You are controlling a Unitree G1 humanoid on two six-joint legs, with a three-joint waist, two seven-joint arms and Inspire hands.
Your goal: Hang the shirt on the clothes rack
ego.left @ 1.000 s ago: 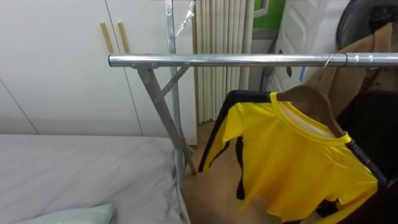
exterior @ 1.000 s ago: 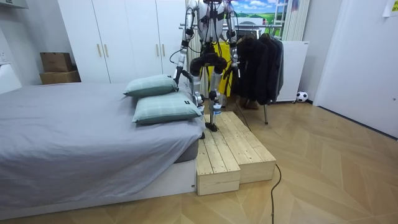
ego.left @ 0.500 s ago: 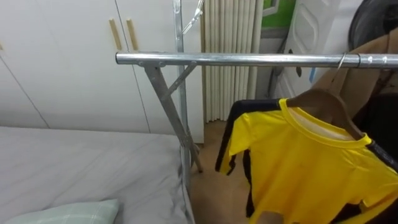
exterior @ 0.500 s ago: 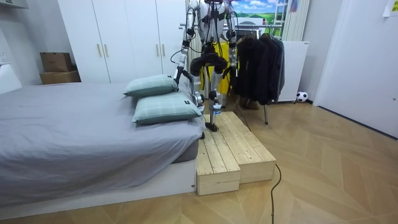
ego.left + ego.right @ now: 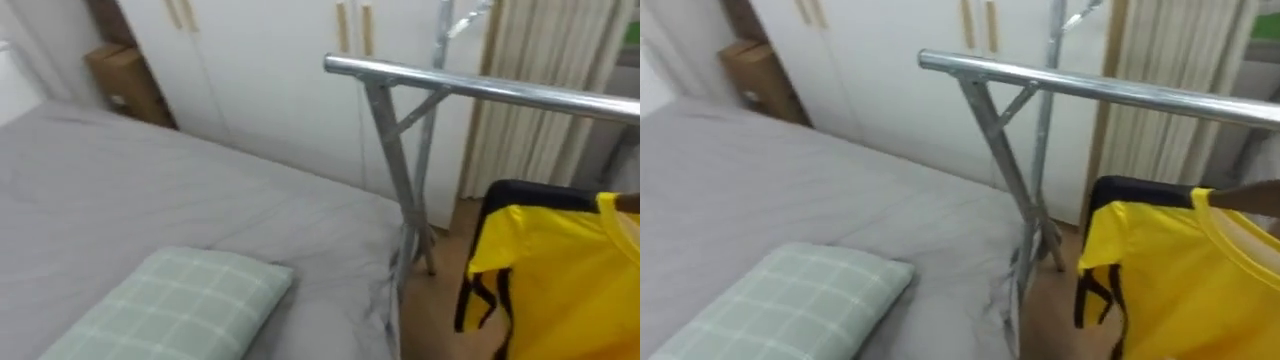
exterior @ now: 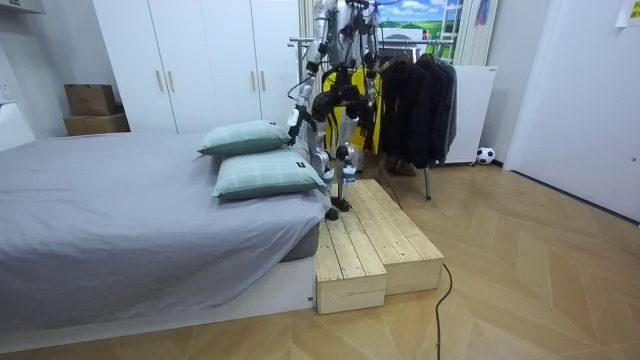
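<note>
Hanging yellow shirt (image 5: 560, 280), collar up (seemingly vertical).

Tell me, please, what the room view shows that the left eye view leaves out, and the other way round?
Room view: the robot stands on a wooden platform beside the grey bed, with dark coats and a ball nearby. Left eye view: the slanted brace under the rail, seen close. Both: the bed, a checked pillow, the yellow shirt and the cardboard box.
</note>
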